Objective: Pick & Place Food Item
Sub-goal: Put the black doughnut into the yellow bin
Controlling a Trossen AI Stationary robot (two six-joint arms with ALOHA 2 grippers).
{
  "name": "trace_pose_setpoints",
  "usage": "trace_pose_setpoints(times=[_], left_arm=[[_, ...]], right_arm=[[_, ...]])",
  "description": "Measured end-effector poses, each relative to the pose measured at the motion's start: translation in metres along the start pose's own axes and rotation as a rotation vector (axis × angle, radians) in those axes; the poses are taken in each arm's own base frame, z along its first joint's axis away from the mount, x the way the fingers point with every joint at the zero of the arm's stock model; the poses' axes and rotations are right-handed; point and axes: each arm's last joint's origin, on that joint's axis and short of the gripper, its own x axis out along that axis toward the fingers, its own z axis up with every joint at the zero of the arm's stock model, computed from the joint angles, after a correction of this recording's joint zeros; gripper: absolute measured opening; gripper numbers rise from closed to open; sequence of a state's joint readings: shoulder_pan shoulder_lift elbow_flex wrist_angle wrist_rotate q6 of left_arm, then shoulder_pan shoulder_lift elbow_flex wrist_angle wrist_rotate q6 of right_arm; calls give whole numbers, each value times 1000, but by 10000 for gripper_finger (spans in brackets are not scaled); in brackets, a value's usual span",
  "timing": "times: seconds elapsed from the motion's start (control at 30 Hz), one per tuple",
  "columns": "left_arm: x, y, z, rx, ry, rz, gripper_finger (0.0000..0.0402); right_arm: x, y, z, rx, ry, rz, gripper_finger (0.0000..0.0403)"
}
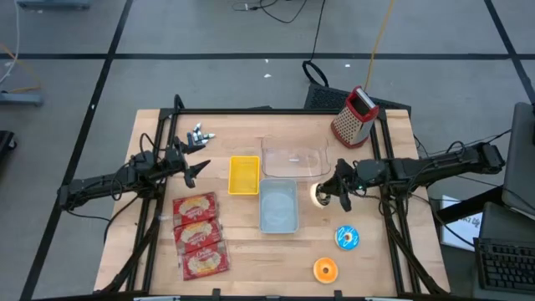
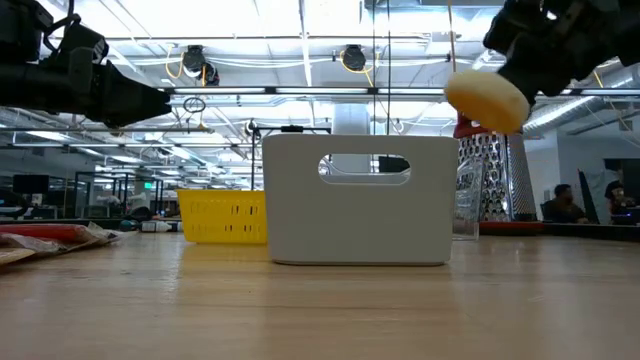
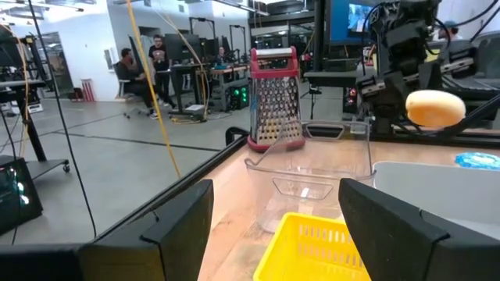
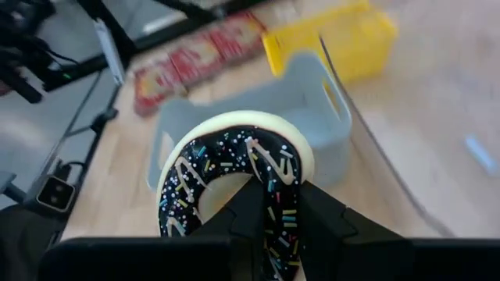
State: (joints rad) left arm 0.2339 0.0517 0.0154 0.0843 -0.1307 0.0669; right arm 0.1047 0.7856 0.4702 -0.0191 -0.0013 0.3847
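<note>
Table: light wood, carrying bins, packets and toy food, with 1 arm at each side.
Left arm: stretched in from the left edge; its gripper hangs with the fingers spread wide and nothing between them, just left of the yellow basket.
Right arm: reaches in from the right edge; its gripper is closed on the donut and held up off the table.
Grey bin: at mid-table, a handle slot in its end wall, just left of the right gripper.
Clear tray: behind the grey bin, touching it.
Yellow basket: left of the clear tray.
Grater: red-handled, upright at the back right corner.
Snack packets: 3 red ones in a row at front left.
Donut: chocolate icing with coloured sprinkles, pinched at its ring by the right gripper's fingers, in the air beside the grey bin's right wall.
Other donuts: a blue one and an orange one lie at front right.
</note>
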Motion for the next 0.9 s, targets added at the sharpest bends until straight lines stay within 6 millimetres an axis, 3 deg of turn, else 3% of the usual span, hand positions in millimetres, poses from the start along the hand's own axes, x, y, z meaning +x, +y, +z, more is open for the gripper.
trace_pose_setpoints(times=[0.2, 0.47, 0.73, 0.9], left_arm=[[0, 0, 0, -14, 0, -1, 273], [0, -1, 4, -381, -28, -56, 273], [-1, -1, 11, -431, -104, -66, 274], [-1, 2, 11, -463, -115, 25, 274]], right_arm=[[-1, 5, 15, -149, -160, 24, 47], [-2, 3, 29, -258, -384, -192, 47], [9, -13, 28, -312, -605, -307, 47], [20, -28, 30, -302, -632, -369, 47]])
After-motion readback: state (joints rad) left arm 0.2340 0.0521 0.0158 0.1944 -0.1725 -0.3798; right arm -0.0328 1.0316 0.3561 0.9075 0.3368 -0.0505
